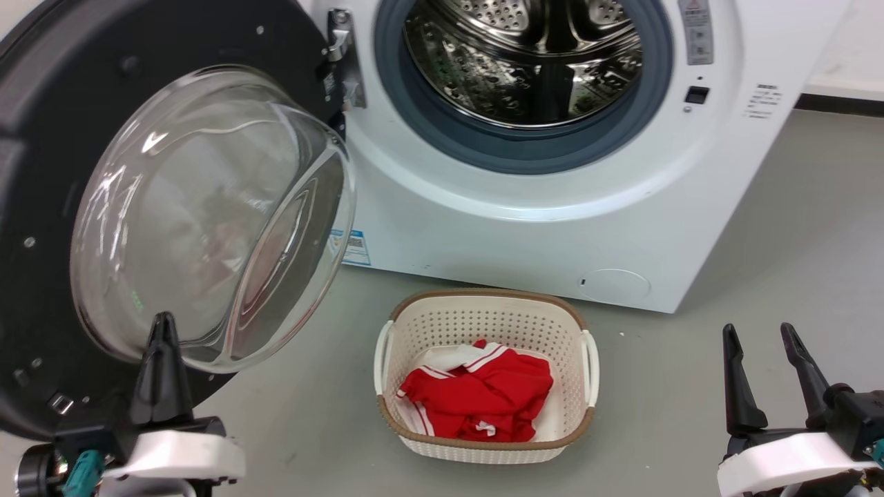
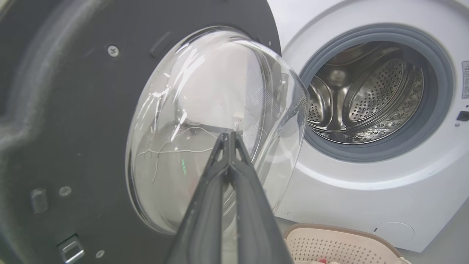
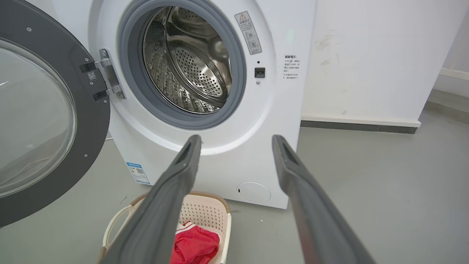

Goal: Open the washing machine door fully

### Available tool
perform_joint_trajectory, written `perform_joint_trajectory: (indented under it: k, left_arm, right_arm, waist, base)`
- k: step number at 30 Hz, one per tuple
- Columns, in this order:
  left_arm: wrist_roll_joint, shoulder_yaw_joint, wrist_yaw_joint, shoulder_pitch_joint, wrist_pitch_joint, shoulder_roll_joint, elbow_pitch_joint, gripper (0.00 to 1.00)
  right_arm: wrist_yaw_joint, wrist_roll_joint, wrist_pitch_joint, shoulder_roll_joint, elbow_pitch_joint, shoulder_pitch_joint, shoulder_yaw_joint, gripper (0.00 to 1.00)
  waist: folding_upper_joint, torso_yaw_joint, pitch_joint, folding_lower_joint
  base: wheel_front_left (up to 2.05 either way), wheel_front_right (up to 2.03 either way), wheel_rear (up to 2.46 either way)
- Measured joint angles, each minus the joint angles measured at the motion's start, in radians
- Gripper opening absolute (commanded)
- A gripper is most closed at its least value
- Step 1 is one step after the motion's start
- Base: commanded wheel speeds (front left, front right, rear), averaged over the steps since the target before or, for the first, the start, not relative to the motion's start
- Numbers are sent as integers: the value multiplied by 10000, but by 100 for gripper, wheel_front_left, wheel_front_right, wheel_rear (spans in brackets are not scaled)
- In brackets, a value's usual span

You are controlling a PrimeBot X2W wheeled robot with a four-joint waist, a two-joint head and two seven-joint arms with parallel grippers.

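The washing machine door [image 1: 62,138] is a round black disc with a bulging clear glass bowl [image 1: 207,214]. It stands swung wide out to the left on its metal hinge [image 1: 342,62]. The white washing machine [image 1: 525,228] shows its steel drum [image 1: 525,55] and grey gasket uncovered. My left gripper [image 1: 163,328] is shut and empty, fingers together just before the glass bowl [image 2: 205,124]; whether they touch it I cannot tell. My right gripper [image 1: 761,338] stands open at the lower right, well clear of the machine. The door [image 3: 91,121] also appears in the right wrist view.
A cream perforated laundry basket [image 1: 587,359] holding a red and white garment [image 1: 483,393] sits on the grey floor before the machine. A white wall with a dark baseboard [image 3: 359,126] stands to the machine's right.
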Motion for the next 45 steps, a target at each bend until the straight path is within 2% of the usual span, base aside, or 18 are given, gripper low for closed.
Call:
perform_joint_trajectory:
  k: [9,10,12,13,14,15,17,25,45]
  left_arm:
    - [232,-1018,-481,-745,211,-150,961,0]
    - [253,-1072,-499,-807,182,-161,1099,7]
    - [265,-1185,-564,-950,128,-184,1400,39]
    - [301,-1237,-589,-1007,88,-196,1534,49]
    - [314,-1283,-616,-1069,35,-230,1649,73]
    - [320,-1325,-616,-1140,12,-265,1772,86]
    - [364,-1411,-616,-1222,-58,-314,1975,100]
    - [389,-1444,-627,-1548,-278,-399,2606,100]
    - [416,-1243,-662,-1765,-410,-474,2909,100]
  right_arm:
    - [-2,-115,-81,2,73,-202,180,100]
    - [0,-119,-102,0,98,-217,226,100]
    - [-2,-117,-127,2,138,-256,242,100]
    - [-2,-117,-130,0,148,-260,245,100]
    - [-2,-117,-138,0,167,-266,259,100]
    - [-2,-117,-140,0,198,-286,272,100]
    - [0,-119,-173,2,230,-315,280,100]
    - [0,-150,-230,2,376,-371,311,100]
    - [0,-186,-320,2,458,-494,322,100]
  waist:
    - [0,-966,-74,0]
    - [0,-1074,-72,0]
    - [0,-1274,-74,0]
    - [0,-1358,-74,0]
    - [0,-1433,-73,0]
    - [0,-1504,-72,0]
    - [0,-1626,-72,0]
    - [0,-1938,22,0]
    - [0,-1927,219,0]
  base:
    - [0,0,0]
    - [0,0,0]
    - [0,0,0]
    - [0,0,0]
    - [0,0,0]
    - [0,0,0]
    - [0,0,0]
    - [0,0,0]
    - [0,0,0]
